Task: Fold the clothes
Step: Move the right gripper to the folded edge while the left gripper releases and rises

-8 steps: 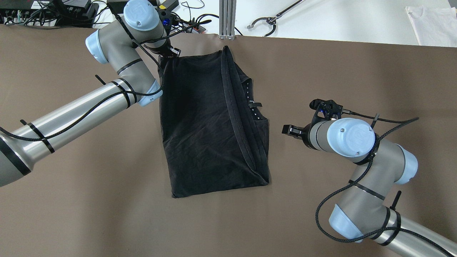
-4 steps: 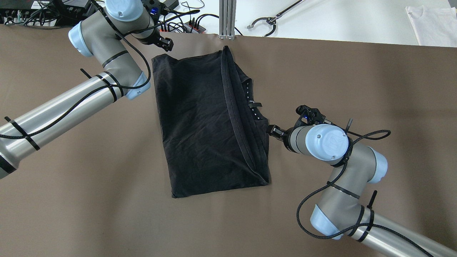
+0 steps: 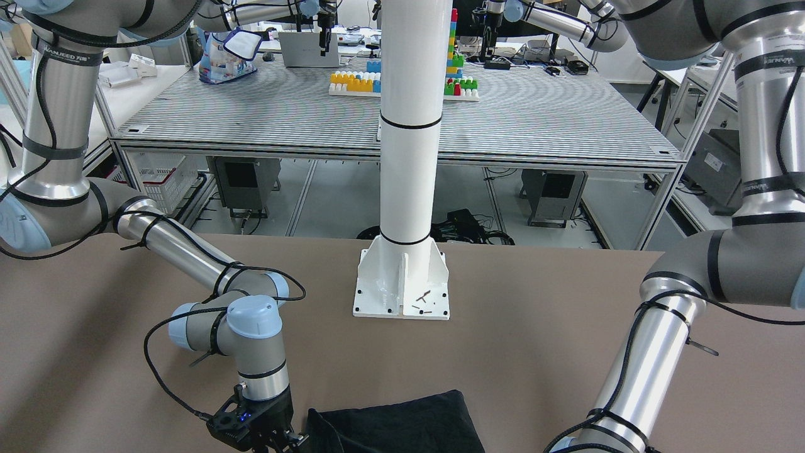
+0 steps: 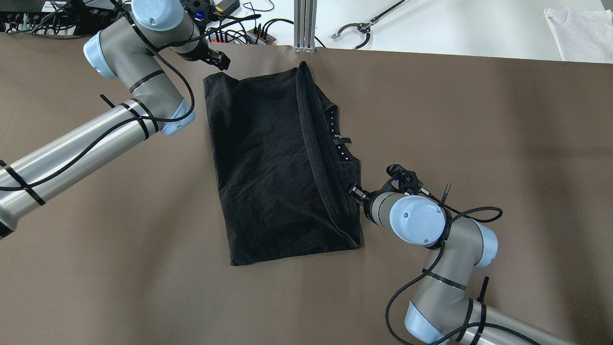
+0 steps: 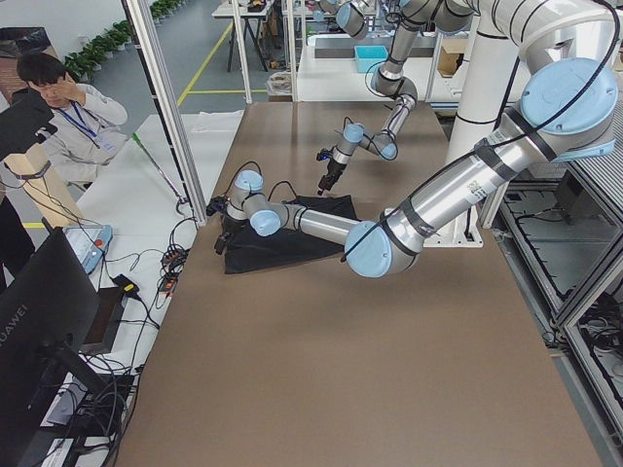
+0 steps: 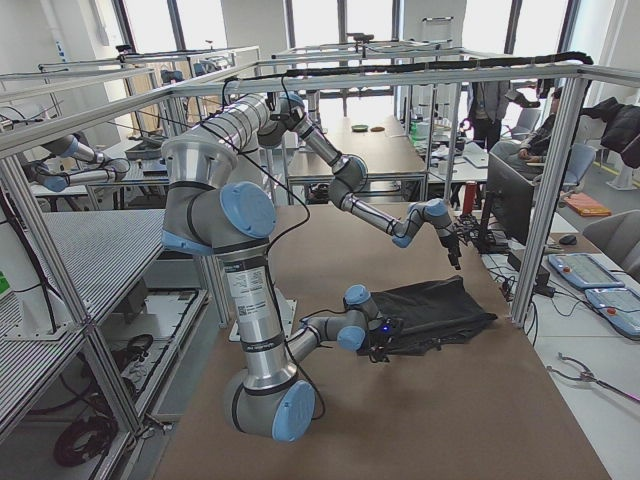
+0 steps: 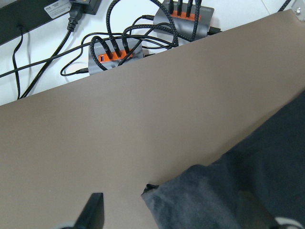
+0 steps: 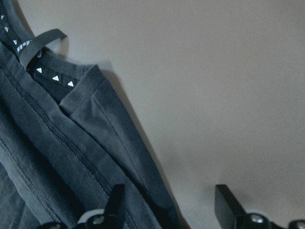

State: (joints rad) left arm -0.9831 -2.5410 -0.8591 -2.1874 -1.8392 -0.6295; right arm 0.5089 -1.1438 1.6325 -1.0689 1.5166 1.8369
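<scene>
The black garment point(image 4: 278, 163) lies folded flat in the middle of the brown table, with a small white print at its collar point(image 8: 47, 76). It also shows in the front-facing view point(image 3: 402, 421). My left gripper point(image 4: 221, 61) is open and empty, high above the garment's far left corner point(image 7: 157, 191). My right gripper point(image 4: 354, 191) is open at the garment's right edge. In the right wrist view one finger point(image 8: 116, 200) stands over the hem and the other point(image 8: 226, 202) over bare table.
The white pole's base point(image 3: 402, 286) stands at the robot's side of the table. Power strips and cables point(image 4: 249, 33), an aluminium post point(image 4: 305, 24), a grabber tool point(image 4: 364, 28) and a white cloth point(image 4: 579, 28) lie beyond the far edge. A person point(image 5: 68, 107) sits there.
My left gripper has let go of the garment's far left corner and drawn back to the far left. My right gripper has moved left and nearer, up to the garment's right edge.
</scene>
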